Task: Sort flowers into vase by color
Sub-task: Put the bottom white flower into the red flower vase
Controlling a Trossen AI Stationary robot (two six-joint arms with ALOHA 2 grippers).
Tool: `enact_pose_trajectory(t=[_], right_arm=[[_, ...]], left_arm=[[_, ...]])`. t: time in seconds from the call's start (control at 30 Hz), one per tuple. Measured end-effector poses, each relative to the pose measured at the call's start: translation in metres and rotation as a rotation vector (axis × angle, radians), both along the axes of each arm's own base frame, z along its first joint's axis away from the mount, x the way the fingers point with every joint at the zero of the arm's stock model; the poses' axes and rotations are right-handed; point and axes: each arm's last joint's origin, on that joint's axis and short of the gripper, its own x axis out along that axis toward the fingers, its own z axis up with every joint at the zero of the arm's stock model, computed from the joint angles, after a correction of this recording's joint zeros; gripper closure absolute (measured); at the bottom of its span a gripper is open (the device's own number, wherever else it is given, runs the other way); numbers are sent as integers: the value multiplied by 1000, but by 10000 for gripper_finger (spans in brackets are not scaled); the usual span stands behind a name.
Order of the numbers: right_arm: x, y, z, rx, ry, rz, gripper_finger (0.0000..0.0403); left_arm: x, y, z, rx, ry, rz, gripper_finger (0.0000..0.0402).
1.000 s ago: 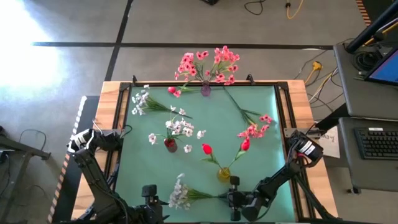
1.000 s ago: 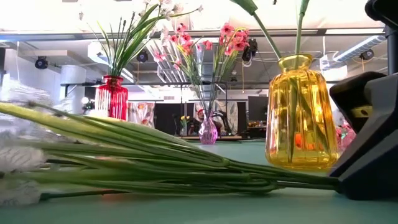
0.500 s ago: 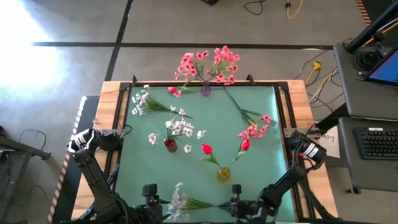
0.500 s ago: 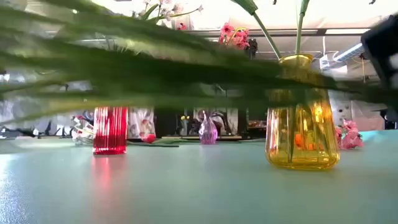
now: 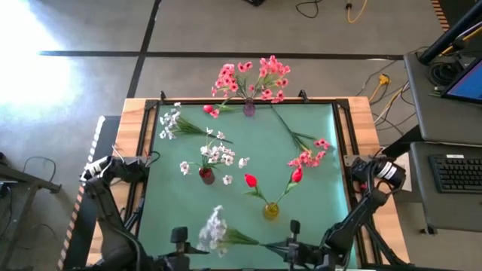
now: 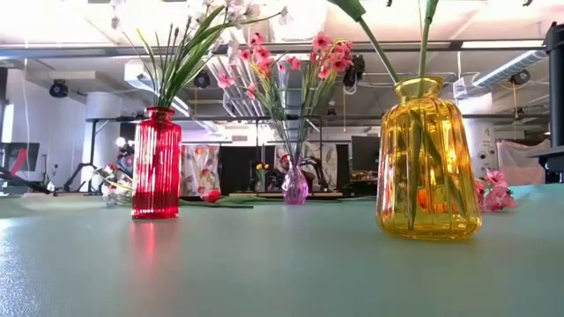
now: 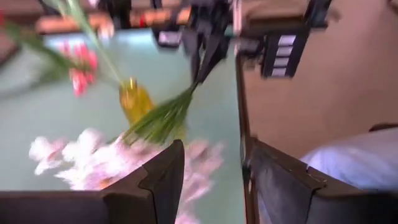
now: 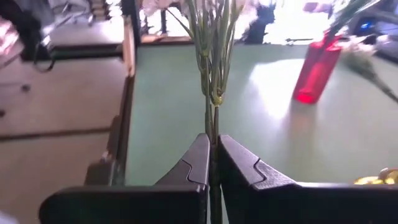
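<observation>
**Right gripper clamped on white spray stem; left gripper idle**

The right gripper pinches the white-blossom spray near its stem end, lifted over the table's near edge, left of the yellow vase. The left gripper waits nearby, fingers parted, holding nothing. The spray looks light, its thin stems flexible; a grip low on the bundled stems spares the blossoms.

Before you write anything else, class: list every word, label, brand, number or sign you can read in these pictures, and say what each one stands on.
No text here can be read.
White label beside the right arm on the table's edge: print too small to read.
Keyboard on the side desk: key markings too small.
Red vase, yellow vase, purple vase: no lettering visible.
</observation>
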Motion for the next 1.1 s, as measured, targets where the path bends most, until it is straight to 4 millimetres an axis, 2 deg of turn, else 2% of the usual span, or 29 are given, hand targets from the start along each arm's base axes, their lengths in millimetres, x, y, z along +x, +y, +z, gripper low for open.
enact_pose_trajectory(t=[0.2, 0.3, 0.4, 0.5, 0.7, 0.83, 0.93, 1.0, 1.1], right_arm=[[2, 0, 14, 26, -73, -49, 390], [3, 2, 25, 57, -120, -46, 390], [3, 4, 40, 73, -184, -31, 390], [4, 5, 54, 60, -247, -13, 390], [2, 5, 76, 4, -362, 2, 390], [1, 5, 86, -7, -430, 57, 390], [1, 5, 92, -10, -490, 122, 390], [5, 2, 96, -9, -529, 161, 390], [16, -5, 98, -15, -574, 234, 390]], left_arm=[[-10, -6, 46, 36, -119, -77, 228], [-17, -9, 62, 87, -161, -126, 228], [-21, -8, 75, 158, -225, -100, 228], [-21, -5, 81, 199, -247, -83, 228], [-19, -9, 69, 300, -236, -107, 228], [-22, -16, 60, 305, -242, -122, 228], [-21, -21, 44, 311, -240, -128, 228], [-13, -23, 31, 299, -250, -113, 228], [9, -21, 12, 275, -281, -80, 228]])
